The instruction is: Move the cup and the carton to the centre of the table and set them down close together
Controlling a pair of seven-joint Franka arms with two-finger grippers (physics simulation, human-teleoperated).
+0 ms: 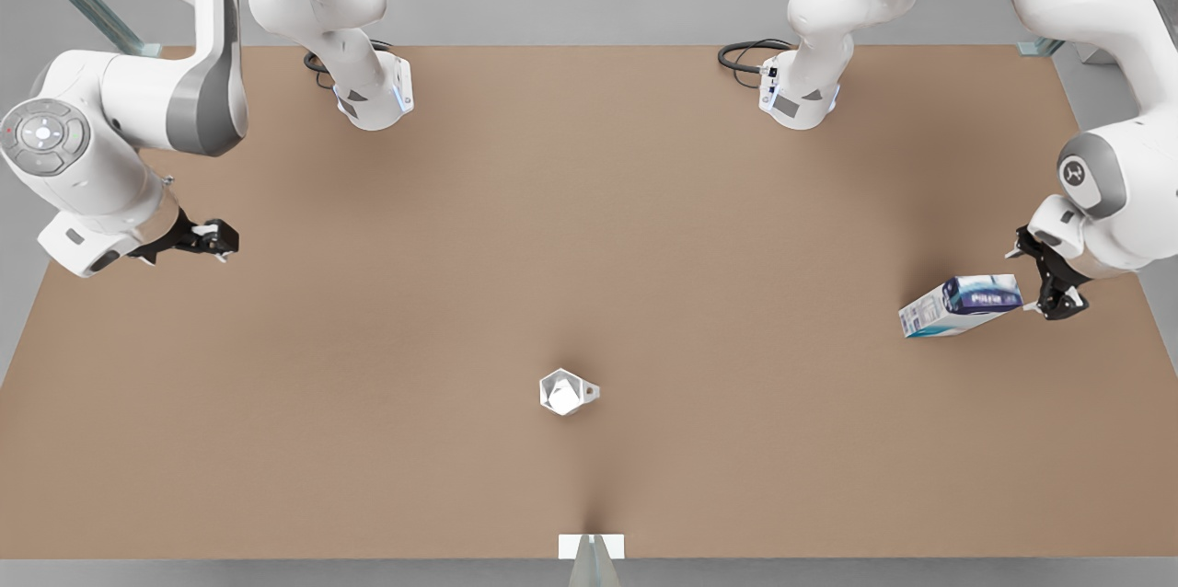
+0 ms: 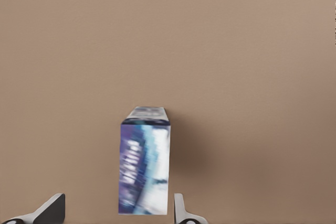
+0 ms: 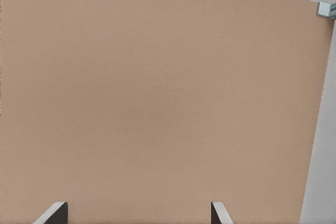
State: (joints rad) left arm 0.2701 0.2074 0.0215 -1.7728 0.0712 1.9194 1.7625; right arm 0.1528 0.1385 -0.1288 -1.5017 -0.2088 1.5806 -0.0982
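Left gripper point(image 1: 1052, 297) is spread open beside the carton point(image 1: 960, 305), which lies between its fingers point(image 2: 181, 211) without visible contact: a white rectangular box with blue-purple band and teal edge. Well apart from it stands the cup point(image 1: 567, 391), pale, faceted, side-handled, on the matte light-brown table point(image 1: 589, 228). Right gripper point(image 1: 216, 238) waits open, far from both.

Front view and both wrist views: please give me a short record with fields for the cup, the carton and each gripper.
cup: near table centre, apart from both grippers
carton: lying near the front view's right edge
left gripper: open, beside the carton's end, fingers not touching it
right gripper: open, waits at the front view's left
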